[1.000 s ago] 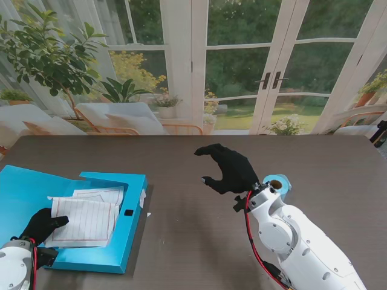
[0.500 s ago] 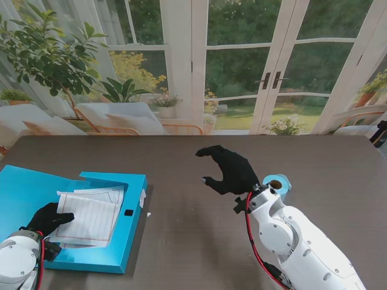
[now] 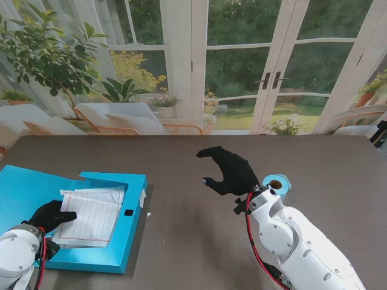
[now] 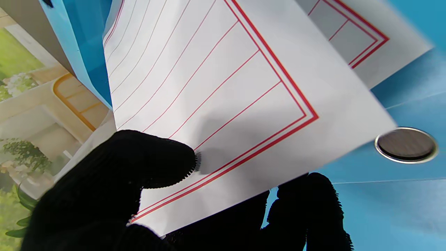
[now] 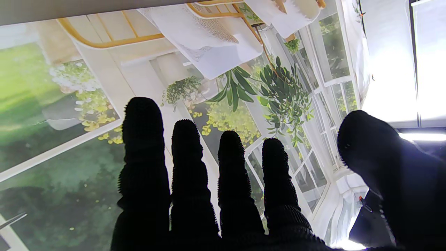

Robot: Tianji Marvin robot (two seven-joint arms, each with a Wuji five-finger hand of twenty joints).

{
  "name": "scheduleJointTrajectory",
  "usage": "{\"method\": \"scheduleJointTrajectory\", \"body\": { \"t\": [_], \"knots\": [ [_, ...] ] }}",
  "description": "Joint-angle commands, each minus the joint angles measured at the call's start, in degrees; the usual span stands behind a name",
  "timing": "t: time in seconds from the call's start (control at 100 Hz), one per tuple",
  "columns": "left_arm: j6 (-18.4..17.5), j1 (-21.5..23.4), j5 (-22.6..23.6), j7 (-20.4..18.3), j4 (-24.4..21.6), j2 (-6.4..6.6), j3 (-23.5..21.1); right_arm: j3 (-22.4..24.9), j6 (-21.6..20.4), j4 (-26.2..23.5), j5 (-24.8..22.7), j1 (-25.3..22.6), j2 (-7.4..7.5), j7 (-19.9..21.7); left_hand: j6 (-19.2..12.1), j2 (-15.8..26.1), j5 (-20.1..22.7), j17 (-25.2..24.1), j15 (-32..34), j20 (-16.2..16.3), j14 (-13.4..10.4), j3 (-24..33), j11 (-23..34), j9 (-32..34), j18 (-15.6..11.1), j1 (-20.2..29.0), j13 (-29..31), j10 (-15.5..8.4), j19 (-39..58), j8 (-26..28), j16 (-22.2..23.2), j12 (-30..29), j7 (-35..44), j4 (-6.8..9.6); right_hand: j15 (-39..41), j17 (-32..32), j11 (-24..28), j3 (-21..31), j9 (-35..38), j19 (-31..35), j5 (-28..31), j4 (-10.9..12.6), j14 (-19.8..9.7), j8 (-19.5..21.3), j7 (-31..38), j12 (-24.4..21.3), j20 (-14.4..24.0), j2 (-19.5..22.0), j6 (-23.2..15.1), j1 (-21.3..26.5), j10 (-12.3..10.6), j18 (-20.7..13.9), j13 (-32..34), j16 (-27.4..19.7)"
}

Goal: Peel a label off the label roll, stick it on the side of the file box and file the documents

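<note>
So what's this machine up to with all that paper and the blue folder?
The robot's left hand, in a black glove, is letting go of a white red-ruled sheet over the open blue file box on the dark table. Another ruled sheet lies underneath. A small white label shows on the box's right side. The right hand hovers open above the table, holding nothing, beside the blue label roll.

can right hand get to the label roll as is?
Probably yes. The label roll sits on the table just right of the right hand, which is open and holding nothing; only its own wrist overlaps the roll's near edge.
</note>
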Motion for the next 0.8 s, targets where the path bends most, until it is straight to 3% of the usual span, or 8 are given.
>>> {"method": "scheduleJointTrajectory", "body": {
  "t": [0.0, 0.62, 0.79],
  "knots": [
    [0.88, 0.18, 0.56, -1.91, -0.94, 0.33, -0.06, -0.1, -0.26, -0.12, 0.0, -0.41, -0.2, 0.88, 2.67, 1.87, -1.34, -2.21, -2.86, -1.84, -0.39, -1.0, -1.82, -2.72, -2.42, -2.06, -1.79, 0.2, -2.41, -1.03, -1.81, -2.2, -2.45, -2.53, 0.23, -25.47, -0.52, -0.22, 0.21, -1.18, -0.42, 2.06, -0.4, 0.58, 0.43, -0.13, 0.67, 1.04, 0.94, -1.57, 1.1, 0.27, 0.2, -0.31],
    [1.35, 0.05, 5.73, -1.82, -1.69, 0.66, -0.41, -0.5, -0.27, -0.13, 0.33, -0.24, -0.22, 1.26, 3.5, 2.81, -0.32, -3.66, -11.04, -5.29, -0.56, -1.74, -12.51, -1.13, -2.35, -2.51, -3.85, 1.56, -11.36, -1.93, -6.06, -10.67, -7.89, -3.3, 0.34, -25.48, -0.48, -0.09, 0.2, -1.14, -0.36, 2.09, -0.31, 0.6, 0.59, -0.17, 0.74, 1.32, 1.24, -1.54, 1.35, 0.25, 0.26, -0.29],
    [0.09, 0.43, 8.38, -1.7, -2.4, 0.79, -0.38, -0.47, -0.11, -0.09, 0.21, -0.05, -0.22, 1.19, 1.69, 4.95, -1.66, -4.73, -15.27, -7.94, -1.84, -3.75, -13.8, -3.84, -3.4, -3.72, -6.02, 0.21, -17.76, -2.63, -8.59, -14.51, -9.54, -5.54, 0.26, -25.57, -0.49, -0.15, 0.2, -1.19, -0.12, 2.08, -0.32, 0.6, 0.59, -0.17, 0.72, 1.32, 0.81, -1.53, 1.23, 0.3, 0.08, -0.33]
  ]
}}
